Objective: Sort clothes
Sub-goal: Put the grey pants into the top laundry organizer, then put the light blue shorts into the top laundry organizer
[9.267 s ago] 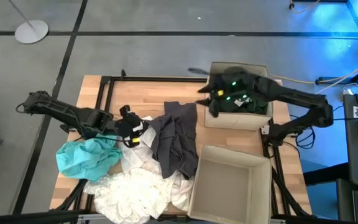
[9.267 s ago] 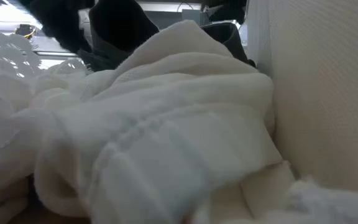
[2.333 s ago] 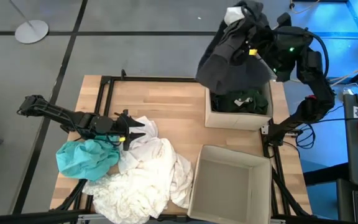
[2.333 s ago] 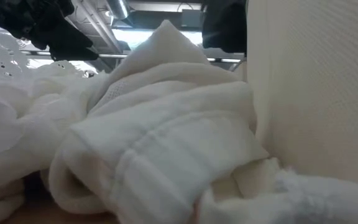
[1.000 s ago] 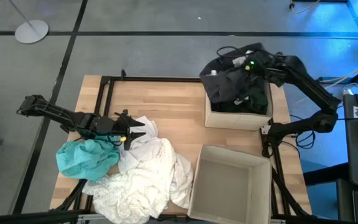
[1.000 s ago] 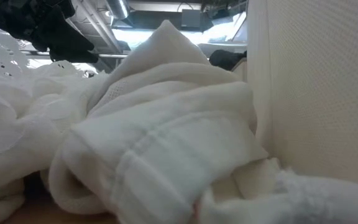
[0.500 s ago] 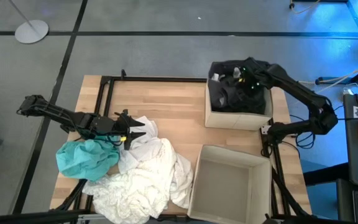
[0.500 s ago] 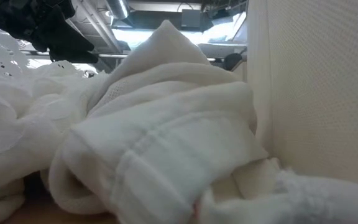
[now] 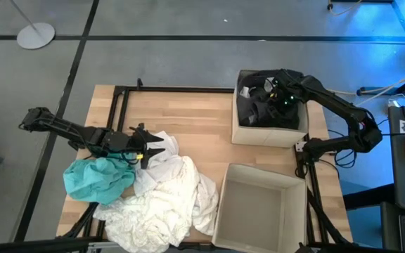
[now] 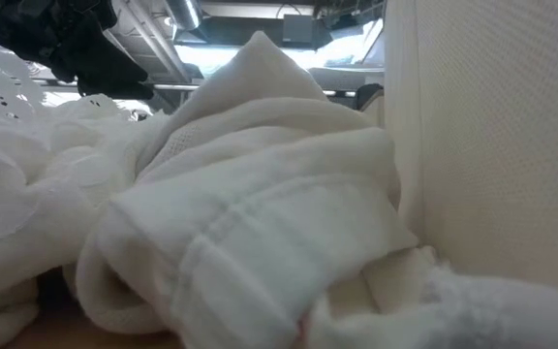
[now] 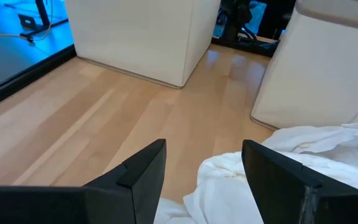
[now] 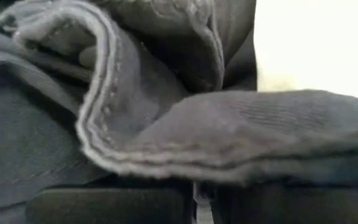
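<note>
Grey floor surrounds a wooden table (image 9: pixel 181 116) carrying two boxes and a heap of clothes. Down in the far box (image 9: pixel 271 133), the right gripper (image 9: pixel 278 96) has its fingers pressed together on a dark grey garment (image 12: pixel 166 124), whose stitched hem folds right over them in the wrist view. The left gripper (image 11: pixel 204 180) waits with fingers spread, white clothes (image 11: pixel 303 168) bunched just beyond and beneath the tips, a teal piece (image 9: pixel 97 177) to one side. The near box (image 9: pixel 259 204) looks empty. Such fabric is light, limp and clingy, so I would pinch a raised fold or hem. The low view is almost wholly blocked by white cloth (image 10: pixel 240 223); what lies under the dark pile is hidden.
</note>
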